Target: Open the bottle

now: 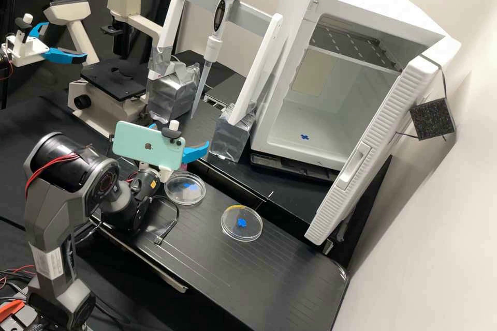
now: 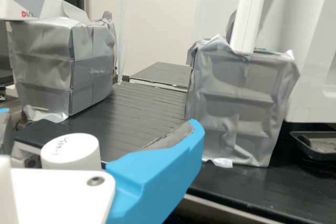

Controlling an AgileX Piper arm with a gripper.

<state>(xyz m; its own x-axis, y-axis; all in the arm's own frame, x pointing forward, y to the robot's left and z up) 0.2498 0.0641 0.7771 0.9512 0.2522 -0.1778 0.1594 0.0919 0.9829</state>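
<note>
blue finger (image 2: 157, 179) nearest, lower centre of the wrist view; gripper (image 2: 100, 120) spread wide, gap unfilled. outward in the high view: first clear dish (image 1: 173, 191) just left of centre, second clear dish (image 1: 253, 229) lower centre, both on the bench (image 1: 290, 274). bottle position cannot be told, so locating it likely comes first; then approach slowly, square to the cap, centre both pads before closing, steady the body, turn evenly, and swing well clear of the dishes.
</note>
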